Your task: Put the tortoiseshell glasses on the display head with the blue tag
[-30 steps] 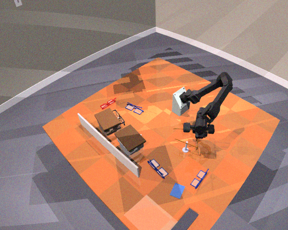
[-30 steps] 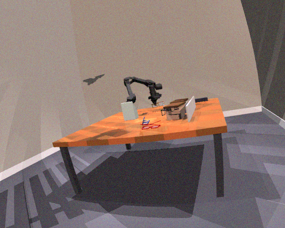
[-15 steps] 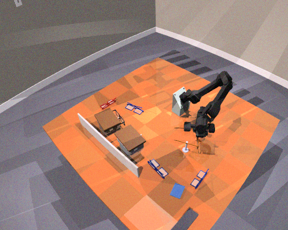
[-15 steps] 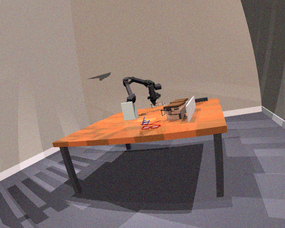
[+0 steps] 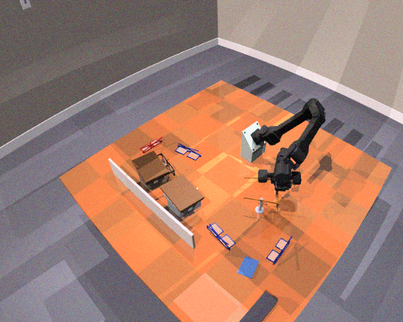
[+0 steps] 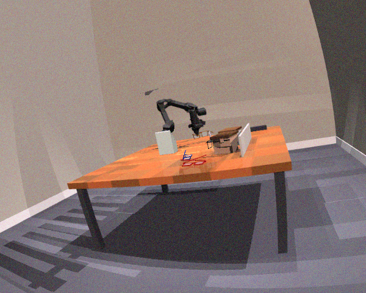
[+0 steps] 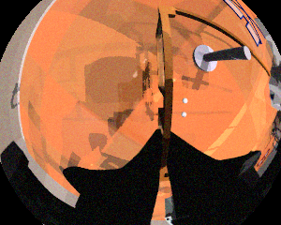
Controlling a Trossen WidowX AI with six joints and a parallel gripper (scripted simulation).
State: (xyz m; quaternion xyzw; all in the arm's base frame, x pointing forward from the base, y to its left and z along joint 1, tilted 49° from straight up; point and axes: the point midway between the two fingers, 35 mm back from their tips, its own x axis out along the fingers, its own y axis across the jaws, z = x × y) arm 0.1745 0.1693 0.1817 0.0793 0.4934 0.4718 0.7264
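My gripper [image 5: 277,190] [image 6: 196,133] [image 7: 165,135] is shut on the tortoiseshell glasses [image 5: 252,198] [image 7: 168,110]. It holds them by the front frame, raised above the table, with the temples reaching toward the heads' side in the top view. The glasses hang above and beside a small post on a round base [image 5: 259,209] [image 7: 202,60]. Of two brown-topped display heads, the nearer one [image 5: 183,190] wears no glasses that I can see. The other head [image 5: 150,168] has black glasses [image 5: 171,168] [image 6: 209,144] at its face. I cannot make out the blue tag on either head.
A long white panel [image 5: 151,204] [image 6: 244,140] stands behind the heads. Blue glasses [image 5: 219,236] and another blue pair [image 5: 275,255] lie near a blue card [image 5: 248,266]. A third blue pair [image 5: 193,155] and red glasses [image 5: 151,145] lie beyond the heads. A pale box [image 6: 166,143] stands by the arm.
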